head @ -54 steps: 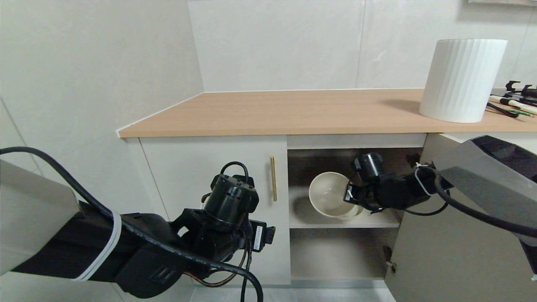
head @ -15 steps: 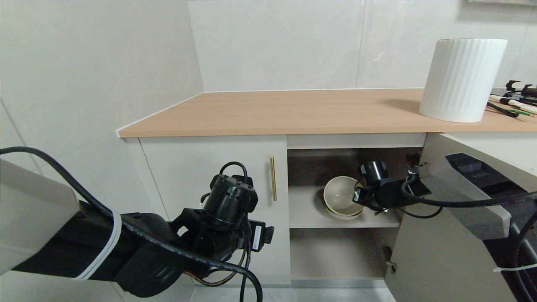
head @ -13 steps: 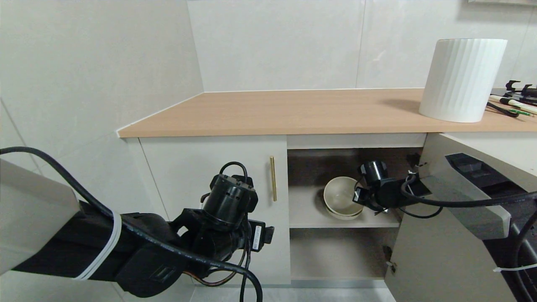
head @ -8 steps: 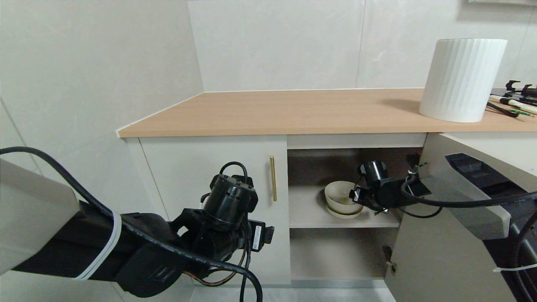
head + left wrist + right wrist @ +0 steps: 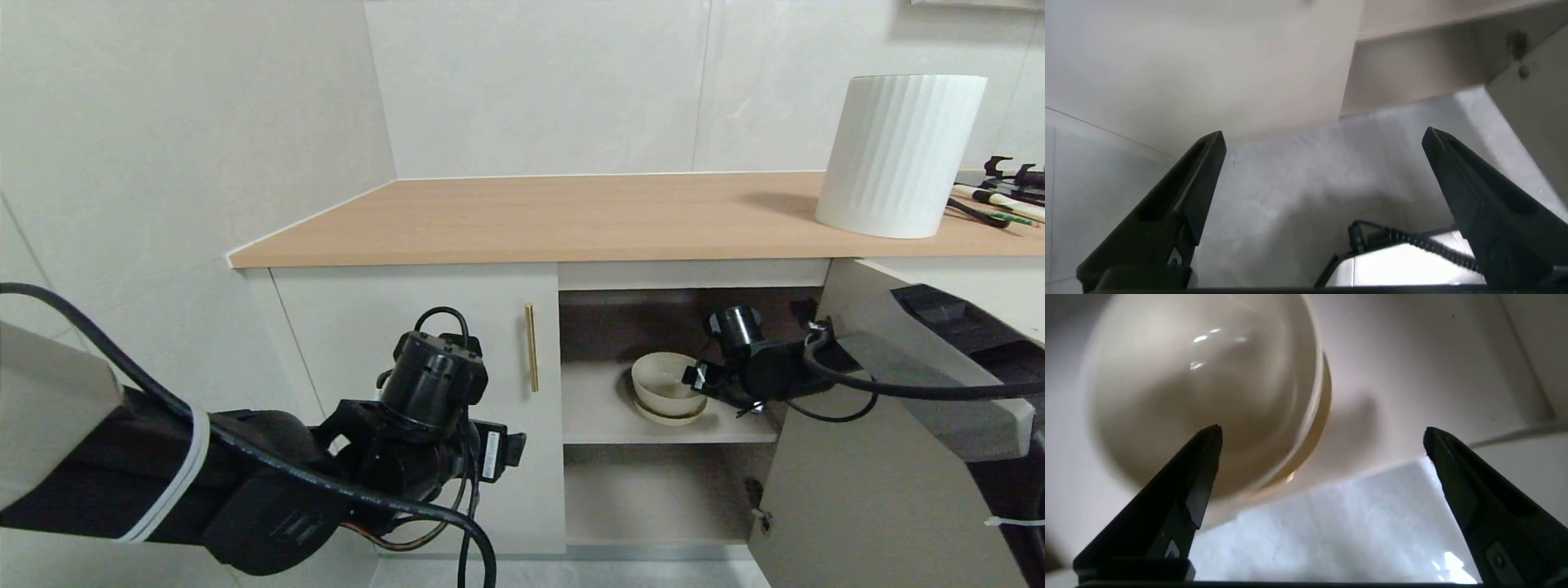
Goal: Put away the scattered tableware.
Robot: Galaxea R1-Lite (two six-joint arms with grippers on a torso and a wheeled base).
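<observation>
Two cream bowls (image 5: 668, 395) are stacked upright on the middle shelf (image 5: 596, 420) of the open cabinet. In the right wrist view the top bowl (image 5: 1204, 396) sits in a second one whose rim shows beneath it. My right gripper (image 5: 696, 379) is inside the cabinet just right of the stack; its fingers (image 5: 1196, 494) are spread wide with nothing between them, apart from the bowl. My left gripper (image 5: 1323, 140) hangs open over the grey floor, low in front of the closed left door.
The closed left door has a gold handle (image 5: 531, 347). The right door (image 5: 841, 498) stands open beside my right arm. On the wooden countertop (image 5: 571, 216) stands a white ribbed container (image 5: 898, 155), with utensils (image 5: 1000, 208) at the far right. The lower shelf (image 5: 653, 498) is bare.
The right gripper carried the tilted bowl deeper in, set it level onto the other bowl, let go and drew back slightly. The left arm shifted a little to the left.
</observation>
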